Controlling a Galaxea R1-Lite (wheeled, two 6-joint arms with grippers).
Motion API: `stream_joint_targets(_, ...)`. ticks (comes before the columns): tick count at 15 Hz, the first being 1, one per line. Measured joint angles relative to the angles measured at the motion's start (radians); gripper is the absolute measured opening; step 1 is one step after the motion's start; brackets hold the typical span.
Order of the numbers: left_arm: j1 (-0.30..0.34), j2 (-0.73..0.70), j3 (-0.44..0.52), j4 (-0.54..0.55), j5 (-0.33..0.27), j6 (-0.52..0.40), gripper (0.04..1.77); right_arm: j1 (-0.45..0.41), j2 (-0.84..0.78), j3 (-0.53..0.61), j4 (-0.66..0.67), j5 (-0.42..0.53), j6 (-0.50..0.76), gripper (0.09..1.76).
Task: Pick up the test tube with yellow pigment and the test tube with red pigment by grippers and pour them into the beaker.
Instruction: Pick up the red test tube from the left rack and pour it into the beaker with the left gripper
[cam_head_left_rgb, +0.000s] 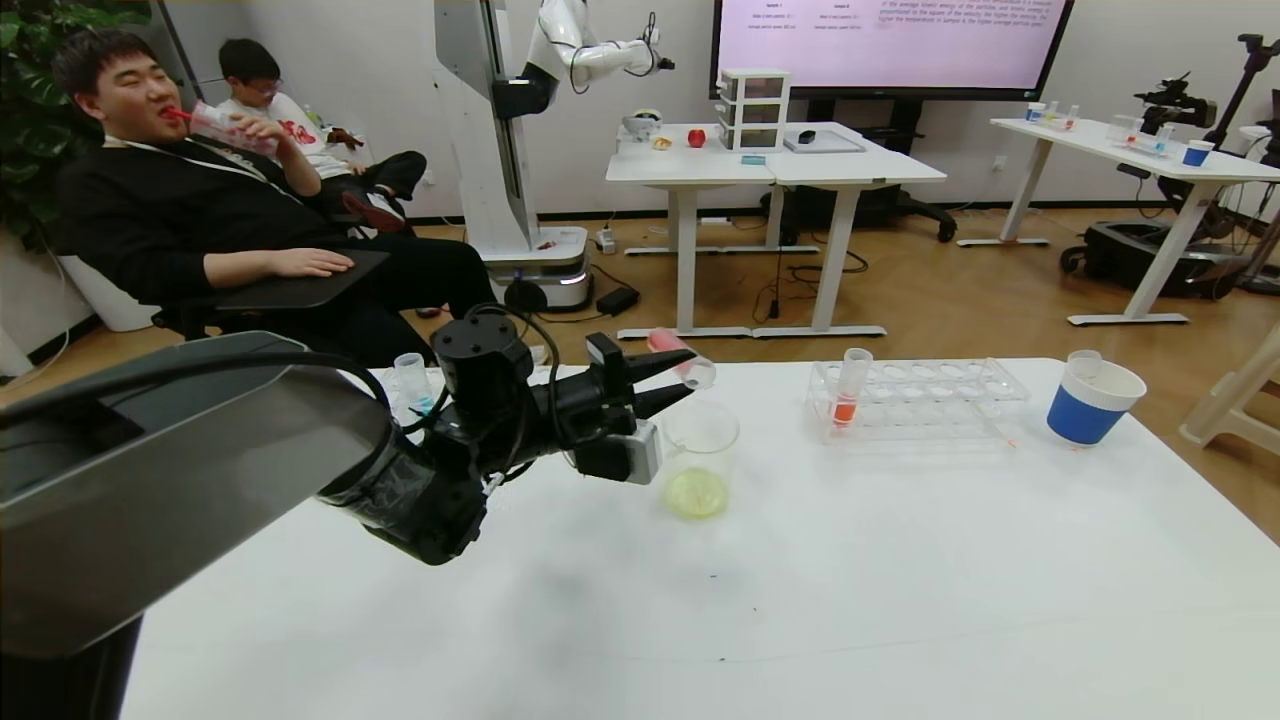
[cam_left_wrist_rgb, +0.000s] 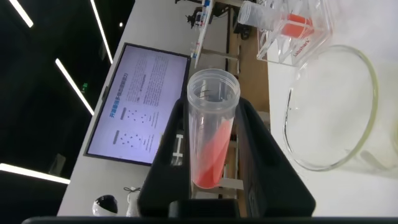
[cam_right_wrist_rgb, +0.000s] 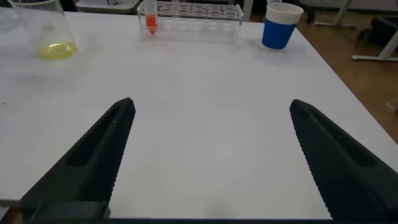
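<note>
My left gripper (cam_head_left_rgb: 685, 385) is shut on the test tube with red pigment (cam_head_left_rgb: 672, 352), which lies tilted almost flat with its open mouth over the beaker (cam_head_left_rgb: 700, 440). The red liquid sits along the tube's (cam_left_wrist_rgb: 211, 130) lower side, short of the mouth, between the black fingers (cam_left_wrist_rgb: 261, 149). Beside it is the beaker's rim (cam_left_wrist_rgb: 329, 112), and pale yellow liquid lies in the beaker's bottom (cam_right_wrist_rgb: 43, 31). My right gripper (cam_right_wrist_rgb: 211, 109) hangs open over bare table with nothing between its fingers. The test tube with yellow pigment is out of view.
A clear rack (cam_head_left_rgb: 930, 395) to the right of the beaker holds another tube with orange-red liquid (cam_head_left_rgb: 850, 395). A blue-and-white paper cup (cam_head_left_rgb: 1090, 405) stands at the far right edge. A tube with blue liquid (cam_head_left_rgb: 410, 385) stands behind my left wrist. People sit beyond the table's left.
</note>
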Motion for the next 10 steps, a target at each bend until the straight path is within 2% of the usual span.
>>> stream_joint_targets(6,0.011,0.037,-0.036,-0.01,-0.038,0.072,0.46,0.0,0.0,0.0,0.0,0.0,0.0,1.74)
stream_joint_targets(10,0.005,0.069,-0.047,-0.078,-0.034,0.085,0.46,0.0,0.0,0.0,0.0,0.0,0.0,1.74)
